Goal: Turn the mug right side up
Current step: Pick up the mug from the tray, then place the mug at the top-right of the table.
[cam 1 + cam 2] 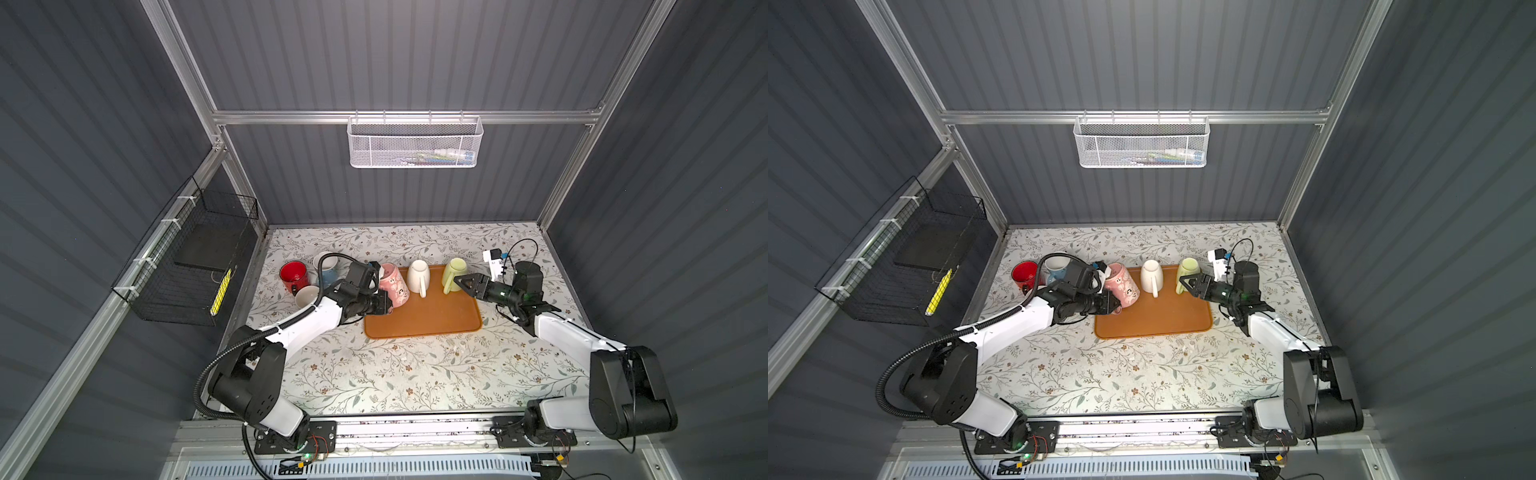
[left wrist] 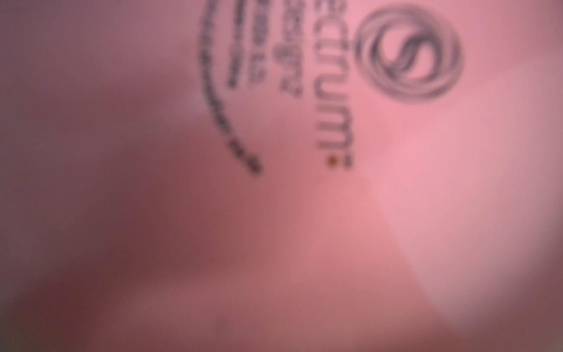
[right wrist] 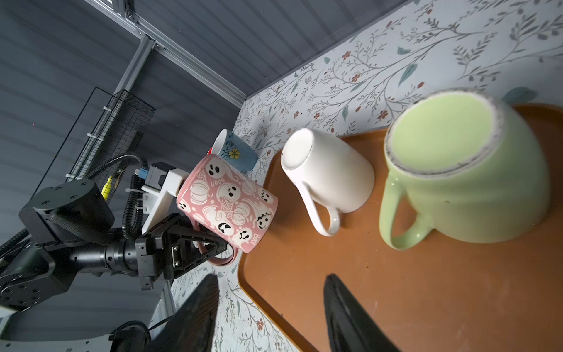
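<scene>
Pink mug (image 3: pixel 227 201) handle in left gripper (image 3: pixel 222 245) (R wrist); L wrist: blur.

You have dark grey ribbed walls (image 1: pixel 415 62) on three sides, braced by silver metal rails (image 1: pixel 291 117). A white mesh basket (image 1: pixel 415 145) hangs on the back rail and a black wire basket (image 1: pixel 166 291) on a side wall. The table (image 1: pixel 415 374) wears a floral-print cover.
</scene>
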You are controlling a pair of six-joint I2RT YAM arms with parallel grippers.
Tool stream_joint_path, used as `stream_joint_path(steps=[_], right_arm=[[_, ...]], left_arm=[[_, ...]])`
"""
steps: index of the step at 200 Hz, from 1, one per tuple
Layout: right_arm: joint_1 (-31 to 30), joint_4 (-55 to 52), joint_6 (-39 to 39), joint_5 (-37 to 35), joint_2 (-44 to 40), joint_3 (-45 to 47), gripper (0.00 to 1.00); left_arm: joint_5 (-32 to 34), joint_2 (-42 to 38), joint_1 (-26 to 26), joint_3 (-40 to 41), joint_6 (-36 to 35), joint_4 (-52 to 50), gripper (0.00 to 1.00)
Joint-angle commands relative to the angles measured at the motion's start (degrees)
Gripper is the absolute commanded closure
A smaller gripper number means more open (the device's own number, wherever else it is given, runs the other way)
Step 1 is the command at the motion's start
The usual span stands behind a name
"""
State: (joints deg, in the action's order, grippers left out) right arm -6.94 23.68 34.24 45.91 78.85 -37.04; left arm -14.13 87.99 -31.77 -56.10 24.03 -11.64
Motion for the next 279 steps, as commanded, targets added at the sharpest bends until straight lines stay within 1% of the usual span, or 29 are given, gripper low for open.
stream_joint_path(steps=[1,26,53,76,93,101,110,119,133,152,182,220,244,279], right_arm=[[-0.4,6.1,1.9,4.3,0.3,1.4,0.42],[-0.7,14.0,5.5,6.5,2.2,3.6,0.4],[-3.8,29.4,13.3,8.3,7.5,5.3,0.38],[-6.7,42.8,19.9,7.9,12.6,5.0,0.38],[-7.4,54.1,26.4,7.9,16.2,4.7,0.37],[-7.6,57.1,28.3,8.4,17.4,4.0,0.37],[-8.0,57.3,28.6,8.5,17.8,3.2,0.37],[-8.6,55.7,27.2,8.7,17.6,2.5,0.37],[-9.0,55.5,26.2,7.4,16.2,3.0,0.37],[-9.0,55.2,26.2,7.4,14.7,2.9,0.38],[-9.3,56.5,27.5,7.7,13.7,2.2,0.4],[-10.5,58.6,29.5,7.2,15.7,-0.5,0.41],[-11.7,58.1,29.5,6.9,16.0,-2.6,0.43],[-12.3,58.9,29.7,5.7,16.8,-3.1,0.51]], left_arm=[[-6.8,-2.3,0.9,-3.3,-0.2,9.2,1.0],[-11.4,-2.4,1.5,-4.8,2.2,12.4,1.0],[-17.8,-2.1,1.5,-7.1,6.4,14.8,1.0],[-20.0,-3.9,1.5,-7.5,8.5,15.9,1.0],[-21.4,-4.9,1.5,-8.2,9.0,15.6,1.0],[-21.9,-5.3,1.5,-8.2,8.9,15.3,1.0],[-22.1,-5.6,1.5,-8.0,8.7,15.0,1.0],[-22.4,-5.6,1.5,-7.8,8.9,15.4,1.0],[-23.6,-5.3,1.5,-7.8,9.4,16.1,1.0],[-24.3,-4.9,1.4,-7.4,10.2,17.4,1.0],[-25.6,-4.5,1.4,-7.5,10.5,17.5,1.0],[-26.8,-4.4,0.9,-7.5,10.9,18.0,1.0],[-27.0,-4.2,0.8,-6.9,10.9,18.4,1.0],[-27.7,-3.7,0.7,-6.0,12.8,22.3,1.0]])
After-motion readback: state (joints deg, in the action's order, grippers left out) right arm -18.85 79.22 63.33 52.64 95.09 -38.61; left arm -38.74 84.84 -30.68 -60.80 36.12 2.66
